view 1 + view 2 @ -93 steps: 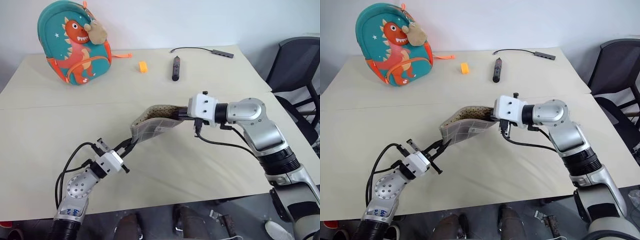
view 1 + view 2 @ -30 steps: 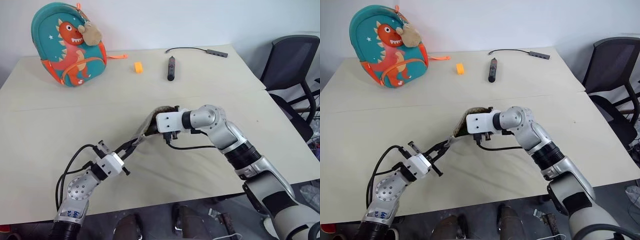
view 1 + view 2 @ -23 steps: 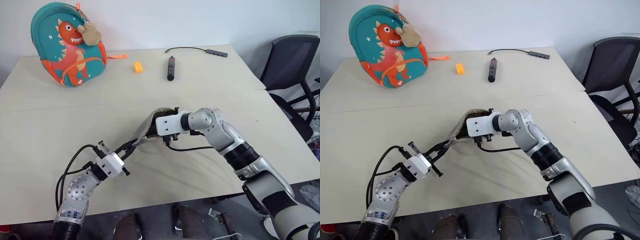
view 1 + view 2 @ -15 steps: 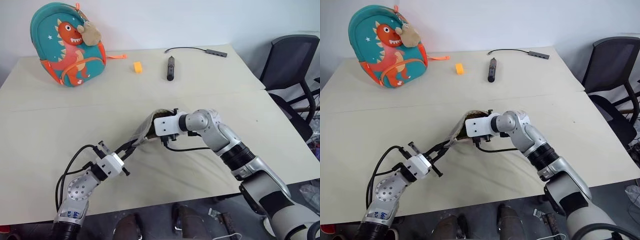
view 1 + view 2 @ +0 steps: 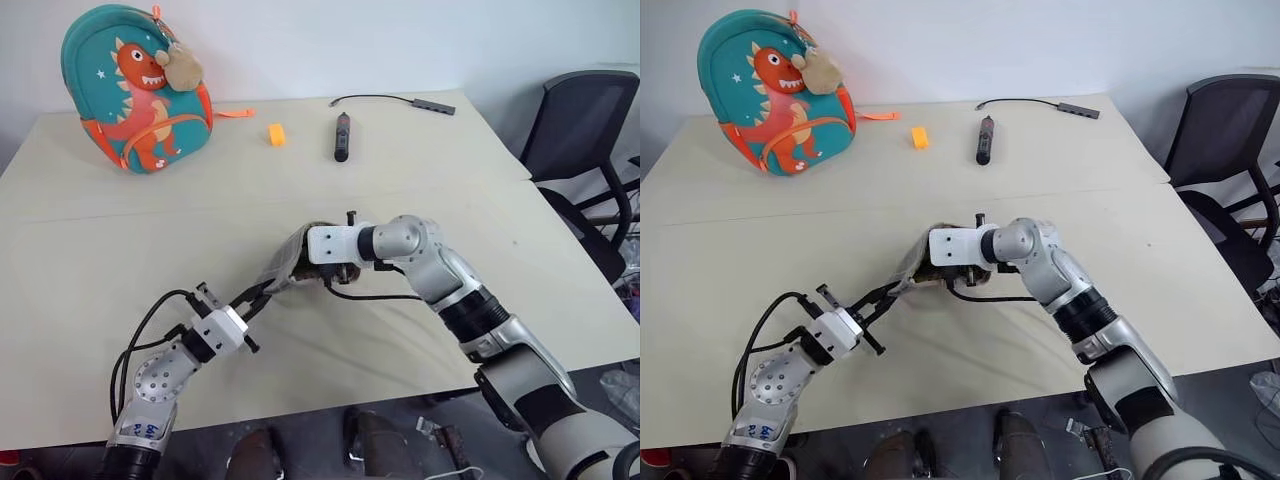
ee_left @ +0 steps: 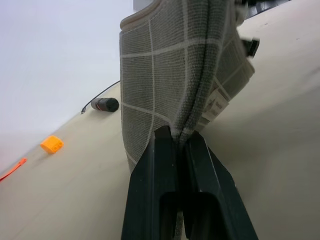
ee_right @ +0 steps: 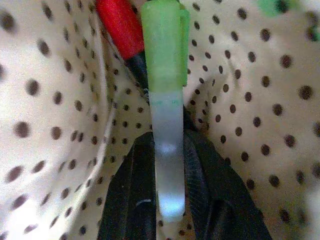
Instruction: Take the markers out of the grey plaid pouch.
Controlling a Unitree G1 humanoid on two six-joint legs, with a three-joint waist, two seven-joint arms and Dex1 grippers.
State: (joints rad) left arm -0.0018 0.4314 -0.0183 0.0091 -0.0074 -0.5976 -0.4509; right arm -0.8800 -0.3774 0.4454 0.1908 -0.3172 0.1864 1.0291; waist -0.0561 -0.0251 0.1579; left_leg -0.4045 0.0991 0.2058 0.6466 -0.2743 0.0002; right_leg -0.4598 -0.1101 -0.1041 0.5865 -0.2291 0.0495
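The right gripper [image 7: 167,165] sits deep inside the grey plaid pouch [image 5: 285,265], its 2 black fingers [image 7: 132,185] pressed against either side of the light-green highlighter [image 7: 164,90], clamped on it. The red marker [image 7: 117,25] lies just beside the highlighter against the tan dotted lining [image 7: 55,115]. The left gripper [image 6: 177,142] pinches the pouch's lower edge, its fingers closed tight on the fabric, holding the pouch raised above the table [image 5: 120,240]. Farther back on the table lie a thick black stick [image 5: 341,136], a small orange block [image 5: 275,134], a cable [image 5: 395,99] and a teal dinosaur backpack [image 5: 135,85]
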